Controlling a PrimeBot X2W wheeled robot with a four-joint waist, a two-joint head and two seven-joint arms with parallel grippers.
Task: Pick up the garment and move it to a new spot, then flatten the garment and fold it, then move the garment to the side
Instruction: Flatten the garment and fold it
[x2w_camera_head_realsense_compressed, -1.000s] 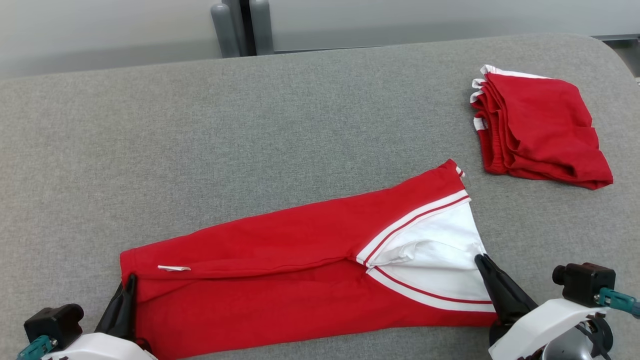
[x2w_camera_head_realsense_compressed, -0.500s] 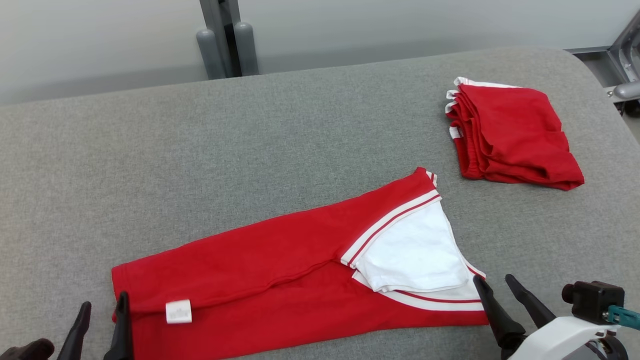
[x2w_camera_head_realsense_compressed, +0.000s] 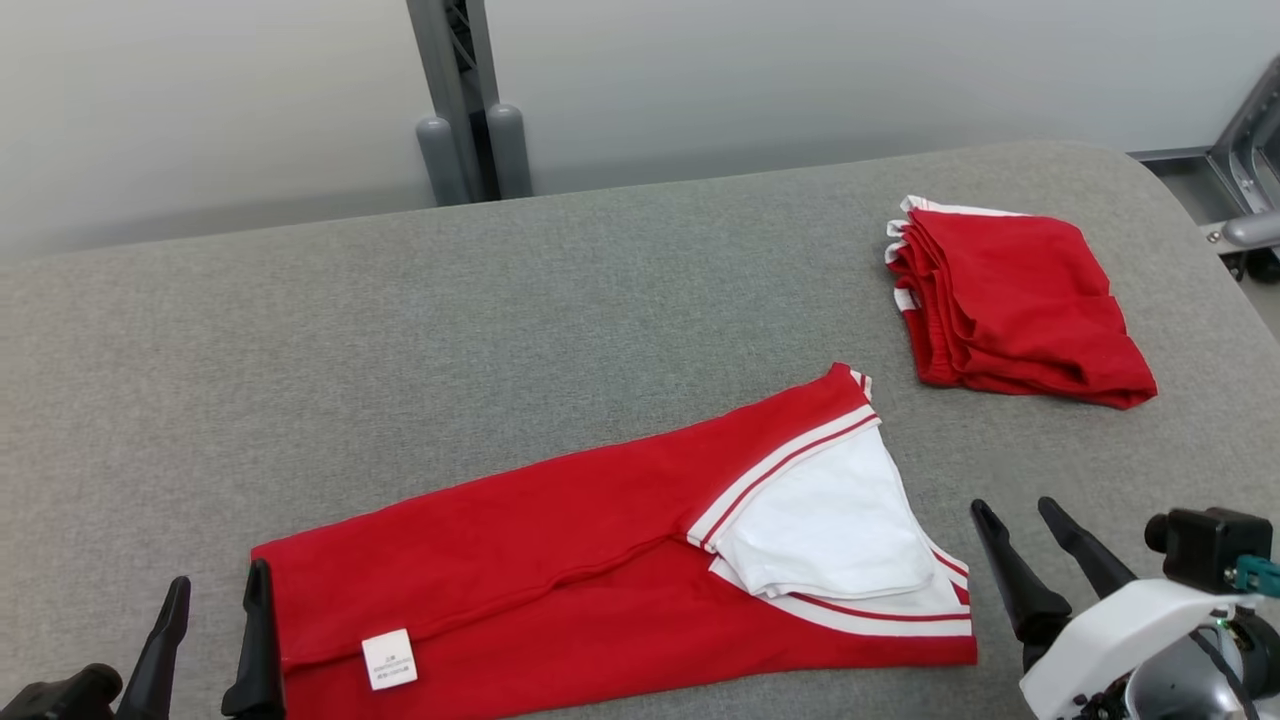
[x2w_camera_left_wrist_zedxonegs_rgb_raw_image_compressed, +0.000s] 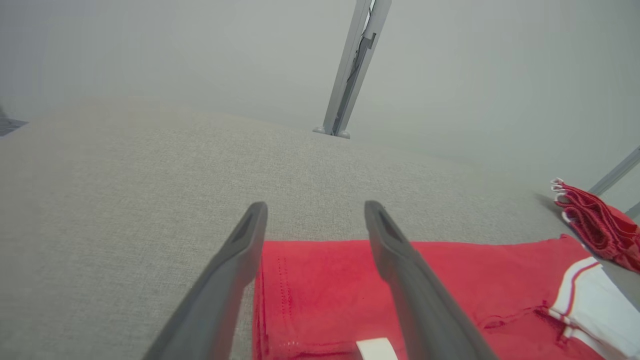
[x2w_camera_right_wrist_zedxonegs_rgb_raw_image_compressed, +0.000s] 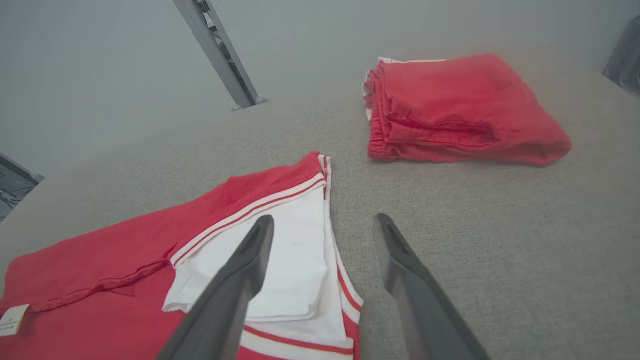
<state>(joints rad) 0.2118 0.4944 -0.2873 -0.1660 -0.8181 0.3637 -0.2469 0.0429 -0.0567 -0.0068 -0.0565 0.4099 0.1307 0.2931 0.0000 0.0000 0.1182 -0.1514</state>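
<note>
Head view: grey table (x2w_camera_head_realsense_compressed: 600, 300) spans the frame, running ahead of both arms. Red garment (x2w_camera_head_realsense_compressed: 540, 540) lies flat on it, folded lengthwise into a long strip, stretched between left gripper (x2w_camera_head_realsense_compressed: 220, 577) and right gripper (x2w_camera_head_realsense_compressed: 1014, 507). Its far corner angles up and away on the right gripper's side. Pile (x2w_camera_head_realsense_compressed: 1020, 300) of folded red cloth with white trim sits well ahead of the right gripper, apart from the garment. White panel (x2w_camera_head_realsense_compressed: 840, 520) with red-and-white stripes is turned back on the garment's end nearest the right gripper. Grey post (x2w_camera_head_realsense_compressed: 465, 100) stands past the table's far edge, ahead of the left gripper and off to its right. Left gripper sits low at the garment's left end, fingers spread wide, nothing between them. Its right finger is at the cloth edge, contact unclear. Left wrist view: the garment edge falls between the fingers, left finger over bare table, right finger over red cloth. Right gripper is just beside the garment's right end, fingers wide apart, empty. Right wrist view: left finger crosses the white panel, right finger over bare table. Small white label (x2w_camera_head_realsense_compressed: 389, 659) lies on the red cloth, just right of the left gripper.
</note>
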